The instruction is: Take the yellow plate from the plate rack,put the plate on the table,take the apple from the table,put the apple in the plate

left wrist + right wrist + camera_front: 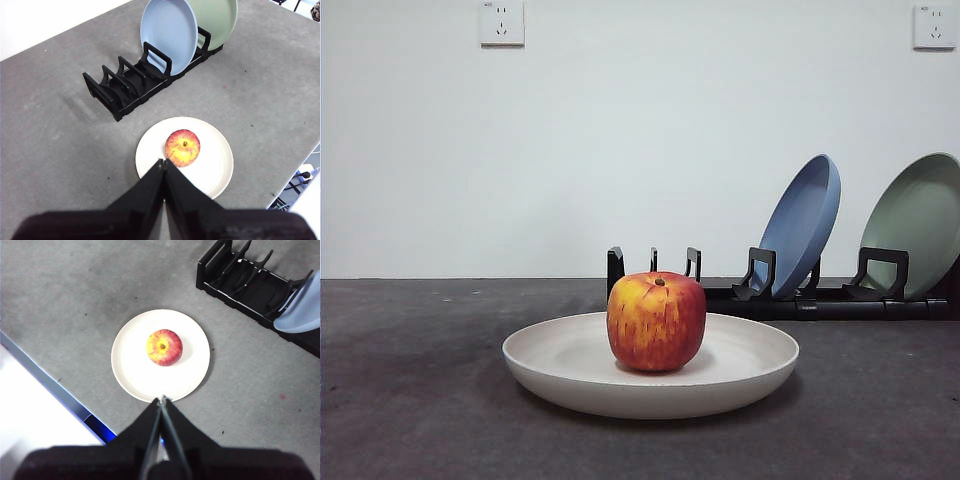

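Resting upright near the middle of the yellow plate, the apple shows its dark stem dimple on top, and the plate lies flat on the table, just in front of the plate rack. Both grippers hang high above with nothing between their fingers. The left gripper has its jaws pressed together, fingertips meeting in a point, with the apple just past that point and the rack farther beyond. The right gripper is likewise clenched on nothing, its fingertips over the plate's near edge, with the apple farther out and the rack well off to one side. By the look of things, the task is finished, so the remaining risks are small. An arm dropping low on its way off could clip the rim and tip or slide the shallow plate, and a nudge could roll the round apple toward the edge. In the rack, a blue plate and a pale green plate lean in their slots; a careless sweep near them could knock one over.
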Available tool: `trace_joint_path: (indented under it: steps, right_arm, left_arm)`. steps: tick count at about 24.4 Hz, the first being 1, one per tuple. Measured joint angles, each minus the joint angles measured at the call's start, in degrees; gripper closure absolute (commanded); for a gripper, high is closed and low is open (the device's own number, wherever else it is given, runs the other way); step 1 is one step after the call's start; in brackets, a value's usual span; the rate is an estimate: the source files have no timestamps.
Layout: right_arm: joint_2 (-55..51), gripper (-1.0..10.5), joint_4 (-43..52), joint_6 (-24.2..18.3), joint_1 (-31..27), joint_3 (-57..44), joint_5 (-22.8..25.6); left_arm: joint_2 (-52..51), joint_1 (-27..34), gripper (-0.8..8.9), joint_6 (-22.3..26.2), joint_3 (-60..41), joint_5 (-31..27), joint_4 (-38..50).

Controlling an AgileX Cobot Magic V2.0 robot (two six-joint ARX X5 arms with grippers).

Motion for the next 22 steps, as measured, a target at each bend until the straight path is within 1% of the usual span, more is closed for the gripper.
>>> trace_joint_path:
  steps: [4, 7, 9, 12, 14, 16, 17, 19, 21, 22]
  right_arm:
    - [0.00, 9.5, 0.00, 0.00, 0.00, 0.00, 0.15]
    - [0.00, 9.5, 0.00, 0.00, 0.00, 0.00, 0.15]
    - [0.00, 9.5, 0.00, 0.00, 0.00, 0.00, 0.15]
    - [0.00, 9.5, 0.00, 0.00, 0.00, 0.00, 0.15]
    - [0.00, 9.5, 0.00, 0.00, 0.00, 0.00, 0.15]
    - [0.00, 9.5, 0.00, 0.00, 0.00, 0.00, 0.15]
    - [0.00, 9.5, 0.00, 0.00, 0.00, 0.00, 0.15]
    - [0.00, 9.5, 0.00, 0.00, 0.00, 0.00, 0.15]
    - [0.00, 9.5, 0.00, 0.00, 0.00, 0.00, 0.15]
    - [0.00, 9.5, 0.00, 0.00, 0.00, 0.00, 0.15]
  left_arm:
    - [0.33, 0.00, 8.16, 0.94, 0.00, -0.35, 0.24]
    - [0.55, 0.00, 8.16, 1.38, 0.00, -3.58, 3.23]
    - [0.55, 0.00, 8.16, 2.01, 0.00, -6.75, 6.10]
    - [0.35, 1.42, 8.17, 5.05, 0.00, -10.14, 10.53]
    - [-0.31, 4.68, 8.16, 8.11, 0.00, -10.43, 12.98]
    - [-1.73, 9.55, 8.16, 10.82, -0.11, -8.59, 14.86]
    - [-2.86, 12.81, 8.16, 11.89, -0.33, -6.34, 15.45]
    - [-5.55, 19.58, 8.16, 13.40, -1.36, -0.31, 16.59]
    - [-8.81, 27.45, 8.16, 14.88, -3.78, 7.19, 18.75]
    - [-10.54, 30.77, 8.16, 15.56, -5.33, 9.84, 20.15]
